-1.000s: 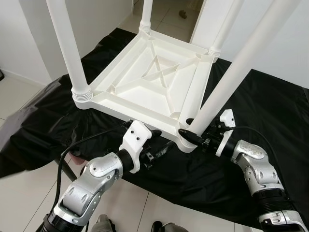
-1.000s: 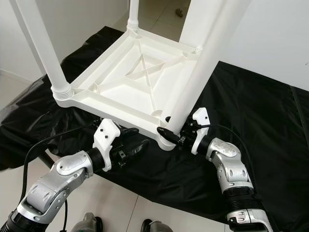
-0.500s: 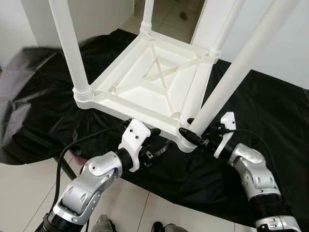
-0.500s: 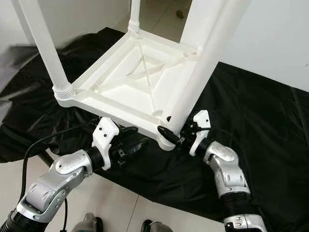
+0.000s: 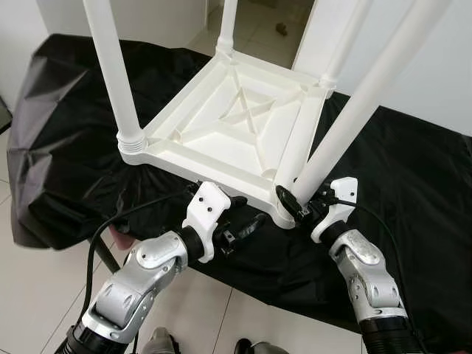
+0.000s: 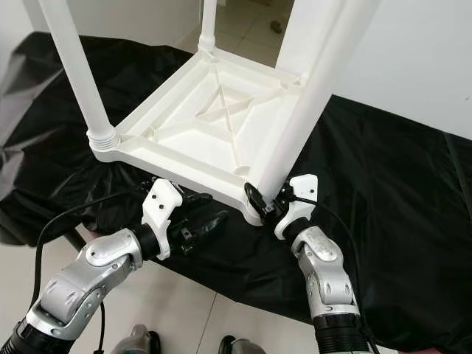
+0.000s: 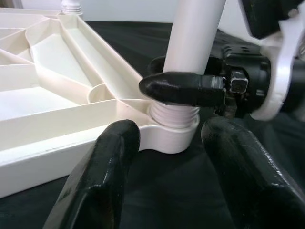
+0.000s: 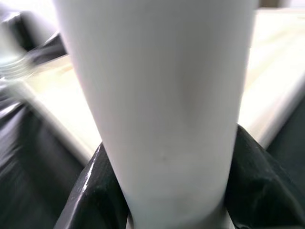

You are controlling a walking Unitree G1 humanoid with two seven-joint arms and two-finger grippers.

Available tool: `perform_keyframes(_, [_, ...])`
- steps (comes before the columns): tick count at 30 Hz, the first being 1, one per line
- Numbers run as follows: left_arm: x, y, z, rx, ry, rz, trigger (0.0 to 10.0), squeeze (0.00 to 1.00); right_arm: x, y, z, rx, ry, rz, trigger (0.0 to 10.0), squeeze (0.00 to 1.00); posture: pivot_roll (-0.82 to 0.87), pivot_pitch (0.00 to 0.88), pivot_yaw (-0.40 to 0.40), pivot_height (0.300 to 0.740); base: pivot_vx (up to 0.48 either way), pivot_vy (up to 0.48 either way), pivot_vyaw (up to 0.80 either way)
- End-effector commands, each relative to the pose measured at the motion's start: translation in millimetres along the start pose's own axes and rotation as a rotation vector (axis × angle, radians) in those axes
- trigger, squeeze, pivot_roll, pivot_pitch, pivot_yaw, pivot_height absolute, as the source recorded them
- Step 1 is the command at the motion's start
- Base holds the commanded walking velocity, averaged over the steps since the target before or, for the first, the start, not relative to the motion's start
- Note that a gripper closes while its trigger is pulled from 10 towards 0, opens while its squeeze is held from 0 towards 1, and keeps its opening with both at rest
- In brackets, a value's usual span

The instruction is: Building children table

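The right gripper [image 5: 290, 200] is swinging round the near leg [image 5: 346, 125], fingers clamped at its base, apparently screwing it into the upturned table [image 5: 236, 125] on the black cloth [image 5: 66, 147]. The left gripper [image 5: 243, 214] is waiting beside, fingers apart.

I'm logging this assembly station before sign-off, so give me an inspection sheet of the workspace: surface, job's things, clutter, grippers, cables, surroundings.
Surface: black cloth, wrinkled, draped over the work surface.
Job's things: white table top lying upside down on the cloth, four white legs standing up from its corners; near leg leans at its threaded corner socket.
Clutter: nothing seen.
Grippers: right gripper closed around the near leg's base; left gripper open, fingers apart, just below the same corner.
Cables: black cable looping along the left arm; thinner one at the right wrist.
Surroundings: pale tiled floor, white walls.
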State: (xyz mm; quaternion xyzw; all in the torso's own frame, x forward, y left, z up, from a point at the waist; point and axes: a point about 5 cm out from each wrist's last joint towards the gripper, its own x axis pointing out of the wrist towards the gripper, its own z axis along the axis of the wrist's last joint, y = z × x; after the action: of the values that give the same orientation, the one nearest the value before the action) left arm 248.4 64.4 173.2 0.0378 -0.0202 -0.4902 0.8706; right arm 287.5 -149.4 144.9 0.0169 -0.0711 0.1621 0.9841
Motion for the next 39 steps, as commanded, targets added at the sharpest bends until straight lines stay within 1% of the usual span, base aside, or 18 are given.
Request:
perform_keyframes(1, [3.4, -7.3, -1, -0.009, 0.007, -0.110, 10.0, 0.00, -5.6, -12.4, -6, -0.004, 0.042, -0.144, 10.0, 0.00, 0.05, 0.115, -0.031, 0.740, 0.000, 0.000, 0.00])
perform_keyframes(4, [4.5, -6.9, -1, -0.005, 0.009, -0.124, 10.0, 0.00, -6.1, -9.6, -8, 0.000, 0.048, -0.208, 10.0, 0.00, 0.04, 0.113, -0.022, 0.740, 0.000, 0.000, 0.00])
perform_keyframes(5, [5.3, -6.2, -1, -0.004, 0.009, -0.129, 10.0, 0.00, -6.5, -5.6, -9, 0.007, 0.046, -0.260, 10.0, 0.00, 0.03, 0.109, -0.015, 0.740, 0.000, 0.000, 0.00])
perform_keyframes(6, [5.3, -6.2, -1, -0.004, 0.009, -0.129, 10.0, 0.00, -6.5, -5.6, -9, 0.007, 0.046, -0.260, 10.0, 0.00, 0.03, 0.109, -0.015, 0.740, 0.000, 0.000, 0.00])
perform_keyframes(9, [6.5, -5.6, 0, -0.002, 0.009, -0.138, 10.0, 0.00, -7.3, 0.7, -12, 0.022, 0.053, -0.332, 10.0, 0.00, 0.03, 0.104, -0.010, 0.740, 0.000, 0.000, 0.00])
perform_keyframes(12, [7.4, -6.0, 0, -0.004, 0.007, -0.145, 10.0, 0.00, -8.3, 5.1, -14, 0.033, 0.060, -0.346, 10.0, 0.00, 0.02, 0.101, -0.005, 0.740, 0.000, 0.000, 0.00])
perform_keyframes(13, [7.8, -6.4, 0, -0.006, 0.007, -0.149, 10.0, 0.00, -9.3, 8.3, -16, 0.049, 0.062, -0.345, 10.0, 0.15, 0.02, 0.100, -0.004, 0.740, 0.000, 0.000, 0.00])
perform_keyframes(15, [8.2, -6.6, 0, -0.008, 0.007, -0.152, 10.0, 0.00, -10.0, 10.2, -16, 0.060, 0.062, -0.343, 10.0, 0.15, 0.02, 0.099, -0.004, 0.740, 0.000, 0.000, 0.00])
perform_keyframes(16, [8.4, -6.6, 0, -0.007, 0.006, -0.154, 10.0, 0.00, -10.1, 9.0, -15, 0.067, 0.050, -0.340, 10.0, 1.00, 0.02, 0.095, -0.007, 0.740, 0.000, 0.000, 0.00])
perform_keyframes(20, [9.2, -6.0, 0, -0.004, 0.005, -0.155, 10.0, 0.00, -8.9, 6.7, -7, 0.053, 0.018, -0.335, 10.0, 1.00, 0.02, 0.092, -0.011, 0.740, 0.000, 0.000, 0.00])
perform_keyframes(21, [9.1, -6.1, 0, -0.005, 0.005, -0.154, 10.0, 0.00, -7.6, 7.4, -6, 0.056, 0.014, -0.303, 10.0, 0.90, 0.03, 0.091, -0.013, 0.740, 0.000, 0.000, 0.00])
perform_keyframes(22, [9.0, -6.2, 0, -0.005, 0.005, -0.154, 10.0, 0.00, -6.7, 8.1, -5, 0.059, 0.012, -0.282, 10.0, 0.90, 0.03, 0.091, -0.013, 0.740, 0.000, 0.000, 0.00])
perform_keyframes(23, [8.7, -6.3, -1, -0.006, 0.005, -0.152, 10.0, 0.00, -6.0, 7.3, -3, 0.068, 0.005, -0.250, 10.0, 0.00, 0.03, 0.093, -0.017, 0.740, 0.000, 0.000, 0.00])
perform_keyframes(29, [8.2, -5.4, -1, -0.008, 0.003, -0.137, 10.0, 0.00, -4.7, 1.9, 3, 0.042, -0.008, -0.129, 10.0, 0.00, 0.03, 0.103, -0.025, 0.740, 0.000, 0.000, 0.00])
perform_keyframes(30, [8.2, -5.4, -1, -0.008, 0.003, -0.137, 10.0, 0.00, -4.7, 1.9, 3, 0.042, -0.008, -0.129, 10.0, 0.00, 0.03, 0.103, -0.025, 0.740, 0.000, 0.000, 0.00])
perform_keyframes(32, [8.3, -4.6, -1, -0.009, 0.004, -0.134, 10.0, 0.00, -5.1, 0.0, 7, 0.017, -0.011, -0.035, 10.0, 0.00, 0.03, 0.105, -0.026, 0.740, 0.000, 0.000, 0.00])
perform_keyframes(37, [8.6, -3.8, -1, -0.006, 0.004, -0.132, 10.0, 0.00, -5.5, -6.1, 9, -0.010, -0.001, 0.016, 10.0, 0.00, 0.03, 0.105, -0.023, 0.740, 0.000, 0.000, 0.00])
perform_keyframes(39, [9.3, -2.5, 0, -0.007, 0.000, -0.131, 10.0, 0.00, -5.2, -12.4, 11, -0.039, 0.005, 0.034, 10.0, 0.00, 0.02, 0.103, -0.013, 0.740, 0.000, 0.000, 0.00])
